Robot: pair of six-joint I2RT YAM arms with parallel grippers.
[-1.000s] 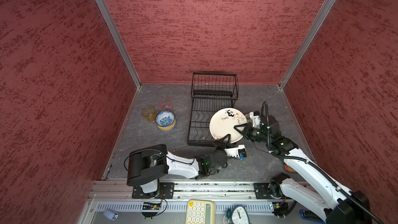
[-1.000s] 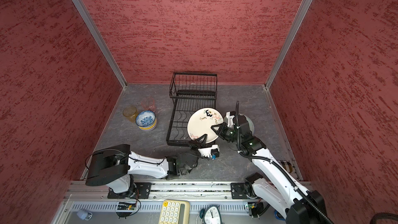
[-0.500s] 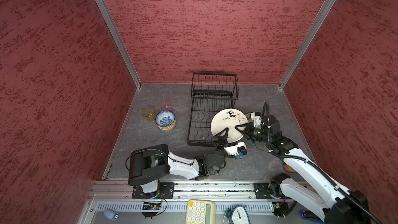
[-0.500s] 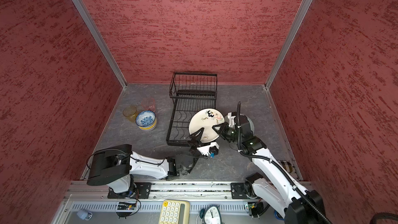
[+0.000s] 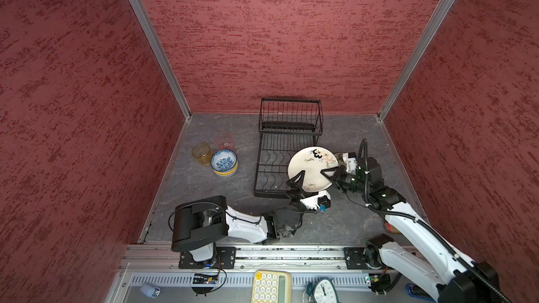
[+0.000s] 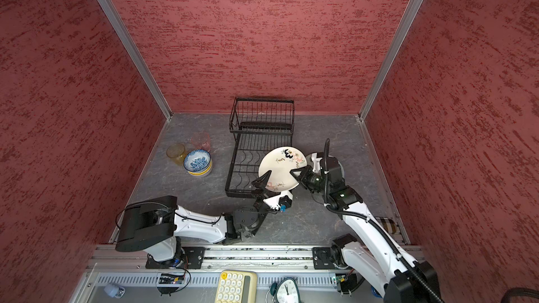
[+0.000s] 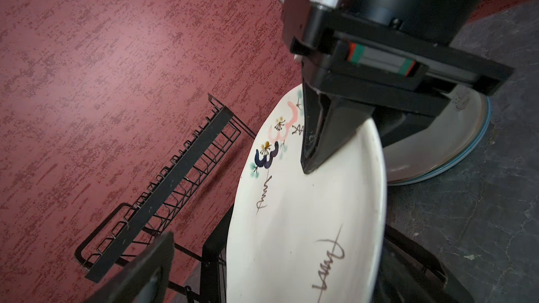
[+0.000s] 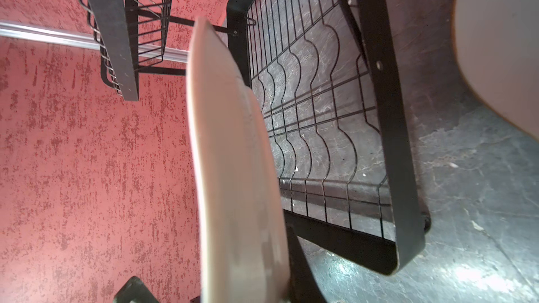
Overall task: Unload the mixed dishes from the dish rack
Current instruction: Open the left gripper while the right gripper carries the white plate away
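A white plate (image 5: 310,167) (image 6: 280,167) with pink and navy prints hangs tilted over the right front corner of the black wire dish rack (image 5: 287,129) (image 6: 262,129). My right gripper (image 5: 326,174) (image 6: 294,174) is shut on the plate's right rim. In the right wrist view the plate (image 8: 233,170) runs edge-on between the jaws. My left gripper (image 5: 303,186) (image 6: 271,186) is open, its fingers (image 7: 140,272) wide apart on either side of the plate's near edge (image 7: 306,228). The rack's basket and tray (image 8: 320,112) hold no dishes.
On the floor left of the rack stand stacked bowls (image 5: 224,162), blue-white on top. An amber tumbler (image 5: 201,153) and a pink tumbler (image 5: 224,140) stand beside them. A plate stack with a blue rim (image 7: 437,147) lies under the right wrist. Red walls enclose the floor.
My left gripper has opened and let go of the plate's near edge. The plate stays in the right gripper and has shifted slightly right.
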